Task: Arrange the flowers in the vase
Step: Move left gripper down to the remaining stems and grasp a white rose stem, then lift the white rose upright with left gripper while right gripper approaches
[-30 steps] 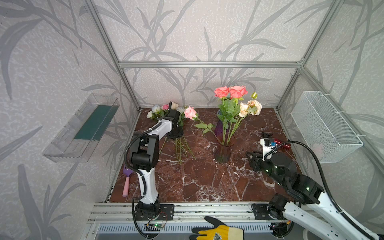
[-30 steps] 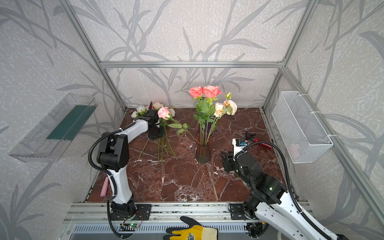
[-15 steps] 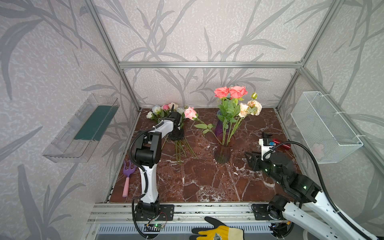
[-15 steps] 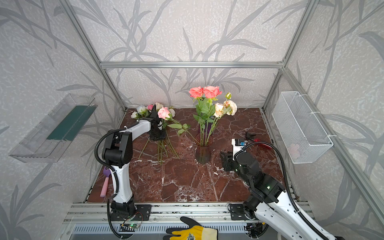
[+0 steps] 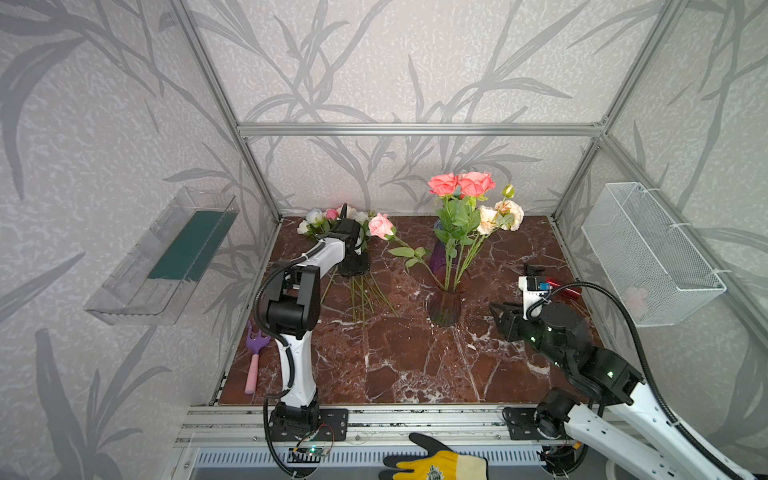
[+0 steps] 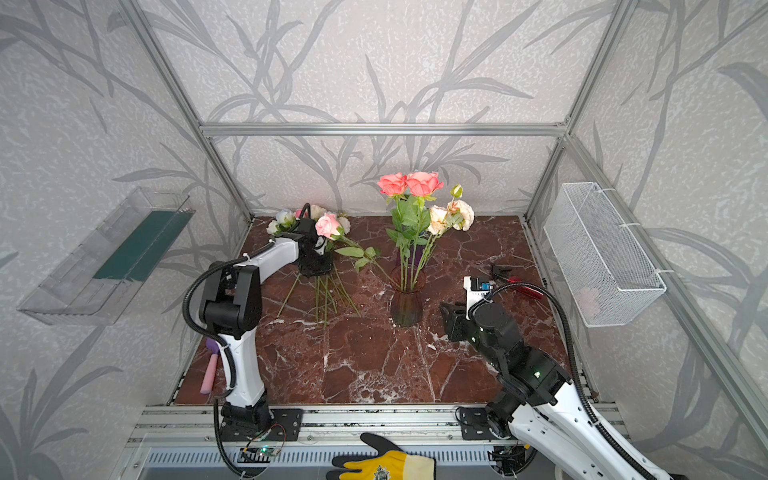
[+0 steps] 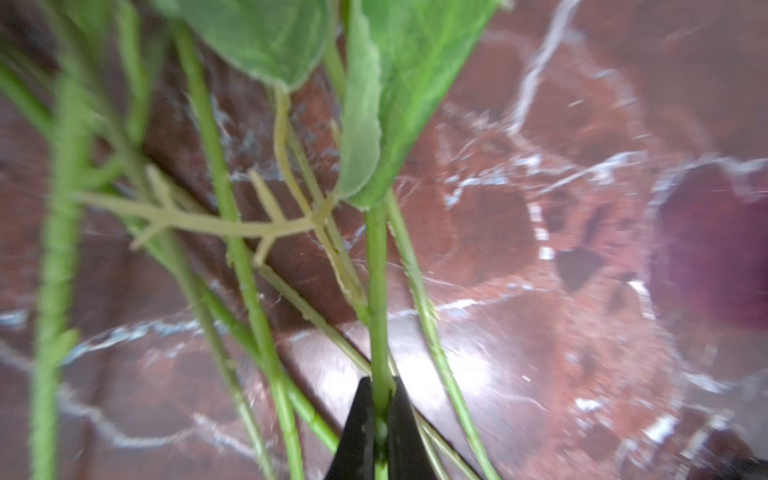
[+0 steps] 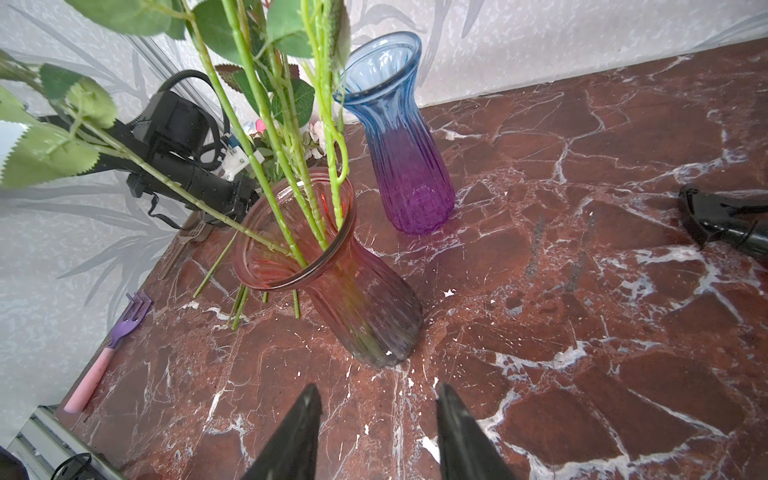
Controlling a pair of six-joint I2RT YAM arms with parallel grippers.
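Note:
A pink-tinted glass vase (image 5: pixel 444 305) (image 8: pixel 332 266) stands mid-table and holds coral roses (image 5: pixel 459 185) and cream roses (image 5: pixel 500 214). One pink rose (image 5: pixel 380 225) leans out of it to the left. More flowers (image 5: pixel 328 218) lie in a pile at the back left, their stems (image 5: pixel 361 295) fanned over the marble. My left gripper (image 5: pixel 354 268) (image 7: pixel 379 390) is down in that pile, shut on one green stem (image 7: pixel 377 291). To the right of the vase, raised and apart from it, my right gripper (image 5: pixel 498 313) (image 8: pixel 378 399) is open and holds nothing.
A blue-to-purple vase (image 8: pixel 401 137) stands behind the pink one. A purple and pink garden fork (image 5: pixel 255 357) lies at the left edge. Red-handled pruners (image 5: pixel 557 286) lie at the right. A wire basket (image 5: pixel 648 253) and a clear shelf (image 5: pixel 166 257) hang on the walls.
The left gripper has closed on a stem in the pile. The right arm has not moved.

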